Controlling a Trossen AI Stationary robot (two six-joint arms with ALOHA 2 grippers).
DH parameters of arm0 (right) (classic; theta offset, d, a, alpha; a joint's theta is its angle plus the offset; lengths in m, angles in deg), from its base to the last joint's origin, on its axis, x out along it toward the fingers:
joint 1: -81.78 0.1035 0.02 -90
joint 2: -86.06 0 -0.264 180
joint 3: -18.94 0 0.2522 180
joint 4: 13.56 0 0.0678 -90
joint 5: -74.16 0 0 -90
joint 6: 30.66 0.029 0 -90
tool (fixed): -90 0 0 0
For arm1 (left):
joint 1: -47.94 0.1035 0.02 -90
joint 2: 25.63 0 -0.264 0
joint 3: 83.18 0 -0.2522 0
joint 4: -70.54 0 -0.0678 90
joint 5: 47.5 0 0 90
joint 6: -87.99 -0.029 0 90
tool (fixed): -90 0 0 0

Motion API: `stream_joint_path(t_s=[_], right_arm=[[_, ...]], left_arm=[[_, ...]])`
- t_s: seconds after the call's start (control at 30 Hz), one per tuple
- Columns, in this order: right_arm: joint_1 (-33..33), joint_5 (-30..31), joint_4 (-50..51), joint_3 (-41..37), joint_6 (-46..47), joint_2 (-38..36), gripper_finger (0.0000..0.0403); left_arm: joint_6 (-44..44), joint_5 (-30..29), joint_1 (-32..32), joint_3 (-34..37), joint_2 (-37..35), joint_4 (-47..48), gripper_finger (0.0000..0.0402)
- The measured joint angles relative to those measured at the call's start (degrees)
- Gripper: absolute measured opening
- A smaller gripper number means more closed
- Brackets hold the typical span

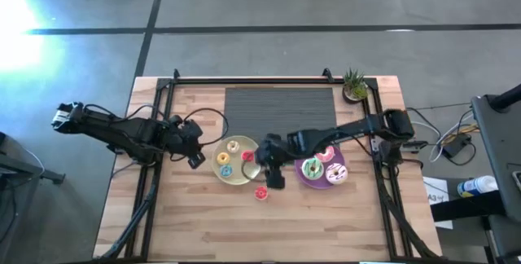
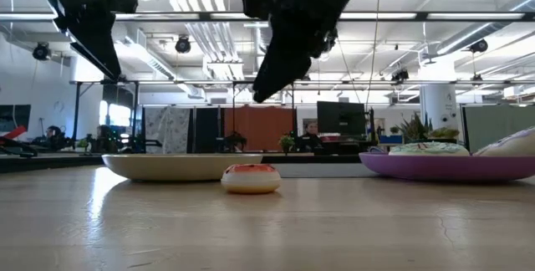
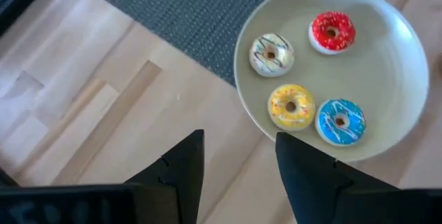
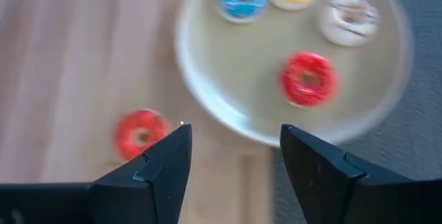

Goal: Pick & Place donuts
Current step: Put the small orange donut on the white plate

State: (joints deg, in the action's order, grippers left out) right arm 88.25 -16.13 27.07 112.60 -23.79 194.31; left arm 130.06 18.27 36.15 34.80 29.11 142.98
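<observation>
Donuts sit in three places. Four lie on the pale-yellow plate (image 3: 407,51): a whitish donut (image 3: 271,54), a red donut (image 3: 332,32), a yellow donut (image 3: 291,106) and a blue donut (image 3: 340,122), the last two touching. A fifth, the red-iced loose donut (image 1: 261,192), rests on the bare tabletop (image 1: 203,223) just beside that plate's rim. The purple plate (image 1: 309,182) holds what look like three more, a greenish one and pink-and-white ones, though they are small from above. The right pincer (image 4: 235,148) hangs above the tabletop between the plates, over the yellow plate's edge, fingers spread and empty. The left pincer (image 3: 238,155) waits beside the yellow plate's other side, also parted and holding nothing.
</observation>
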Motion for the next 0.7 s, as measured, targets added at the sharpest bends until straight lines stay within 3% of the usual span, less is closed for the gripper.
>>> stream_joint_path(t_s=[0.3,0.47,0.7], right_arm=[[7.99,-0.02,-5.93,0.19,-0.23,6.07,0.0214],[9.03,4.83,-5.89,0.18,8.92,7.10,0.0212],[8.67,5.15,-6.42,-1.04,16.35,7.09,0.0205]], left_arm=[[-0.02,-0.37,-0.02,2.05,-0.16,-0.58,0.0153],[-0.19,1.51,-0.04,2.70,-0.31,-0.61,0.0153],[-1.73,1.82,-0.04,2.76,-0.32,-0.75,0.0153]])
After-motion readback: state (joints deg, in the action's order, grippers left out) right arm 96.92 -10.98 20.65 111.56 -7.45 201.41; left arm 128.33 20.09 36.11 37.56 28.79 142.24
